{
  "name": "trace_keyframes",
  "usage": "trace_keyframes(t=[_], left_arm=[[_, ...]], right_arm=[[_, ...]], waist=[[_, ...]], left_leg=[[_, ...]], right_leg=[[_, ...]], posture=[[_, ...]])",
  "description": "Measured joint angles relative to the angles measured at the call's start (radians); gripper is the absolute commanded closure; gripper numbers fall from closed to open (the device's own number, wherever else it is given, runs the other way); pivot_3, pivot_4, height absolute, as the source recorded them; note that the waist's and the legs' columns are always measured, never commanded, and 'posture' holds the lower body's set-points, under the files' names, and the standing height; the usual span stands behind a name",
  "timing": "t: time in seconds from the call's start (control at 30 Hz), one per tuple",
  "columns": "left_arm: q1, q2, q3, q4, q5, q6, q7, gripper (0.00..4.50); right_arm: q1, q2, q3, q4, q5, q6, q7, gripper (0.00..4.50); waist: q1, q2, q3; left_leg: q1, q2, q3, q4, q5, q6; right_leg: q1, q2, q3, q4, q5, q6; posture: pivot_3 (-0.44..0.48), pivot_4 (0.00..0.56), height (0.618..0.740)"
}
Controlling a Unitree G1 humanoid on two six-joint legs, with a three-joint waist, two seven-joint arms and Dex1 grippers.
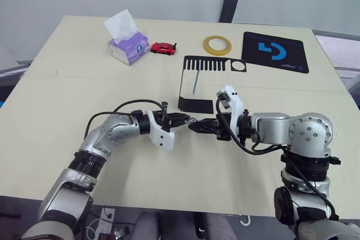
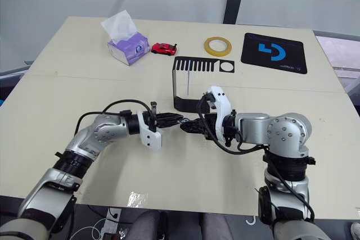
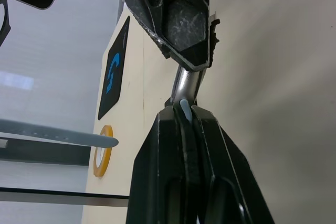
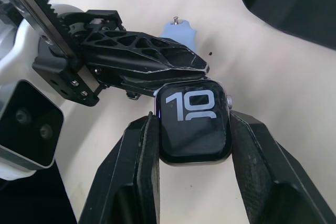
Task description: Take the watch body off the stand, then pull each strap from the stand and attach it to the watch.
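Observation:
The watch body, dark screen with white digits, is clamped between the fingers of my right gripper well above the table, in front of the stand. My left gripper meets it from the left, shut on a pale grey-blue strap. That strap's tip points at the watch's silver rim, and its free end sticks out behind the left fingers. The black stand rises behind both grippers. A second strap hangs from its slotted top plate.
Along the far side of the table stand a purple tissue box, a red toy car, a yellow tape roll and a black mat with a blue logo. A seam crosses the tabletop.

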Motion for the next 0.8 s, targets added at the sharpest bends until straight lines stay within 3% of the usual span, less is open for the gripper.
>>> trace_keyframes(t=[0.23,0.8], left_arm=[[0.000,-0.004,-0.020,0.001,0.004,-0.005,0.000,4.50],[-0.002,-0.003,-0.020,0.003,0.002,-0.007,0.007,4.50]], right_arm=[[-0.004,-0.067,0.057,-0.035,0.011,0.000,-0.005,2.96],[-0.011,-0.070,0.056,-0.030,-0.010,0.000,0.023,2.96]], waist=[[0.000,0.000,0.000],[0.001,0.000,0.000]], left_leg=[[0.000,0.000,0.000,0.000,0.000,0.000],[0.000,0.000,0.000,0.000,0.000,0.000]], right_leg=[[0.000,0.000,0.000,0.000,0.000,0.000],[0.000,0.000,0.000,0.000,0.000,0.000]], posture=[[0.000,0.150,0.738],[0.000,0.150,0.738]])
